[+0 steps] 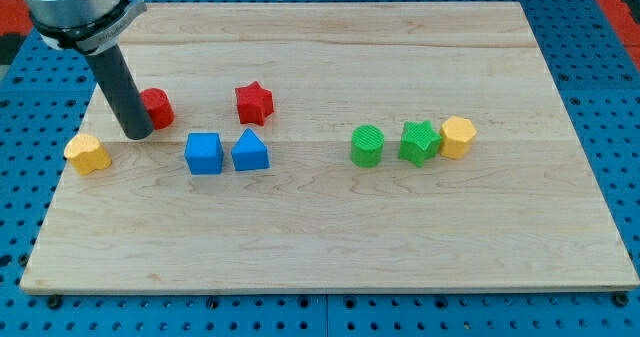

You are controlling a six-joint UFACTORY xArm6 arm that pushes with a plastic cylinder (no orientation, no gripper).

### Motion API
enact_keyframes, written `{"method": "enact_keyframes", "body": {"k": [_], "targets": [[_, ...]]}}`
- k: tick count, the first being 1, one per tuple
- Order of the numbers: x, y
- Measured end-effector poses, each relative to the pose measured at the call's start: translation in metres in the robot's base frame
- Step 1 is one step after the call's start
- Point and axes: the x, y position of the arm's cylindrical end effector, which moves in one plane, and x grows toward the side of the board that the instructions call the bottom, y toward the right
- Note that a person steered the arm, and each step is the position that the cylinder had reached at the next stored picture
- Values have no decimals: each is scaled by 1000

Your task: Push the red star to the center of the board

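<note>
The red star point(254, 102) lies on the wooden board point(330, 217), left of the board's middle and a little toward the view's top. My tip point(138, 134) rests on the board at the view's left, well left of the star. It stands right against a red round block point(158, 107), partly hiding it.
A yellow block point(88, 153) lies near the left edge. A blue cube point(204, 153) and a blue triangular block point(250, 151) sit just below the star. At the right are a green cylinder point(367, 145), a green star point(420, 142) and a yellow hexagonal block point(457, 136).
</note>
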Motion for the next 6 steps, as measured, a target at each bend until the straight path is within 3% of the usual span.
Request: {"method": "enact_keyframes", "body": {"k": [1, 2, 4, 6], "targets": [[3, 15], [-16, 88], [-39, 132], [-39, 269]]}}
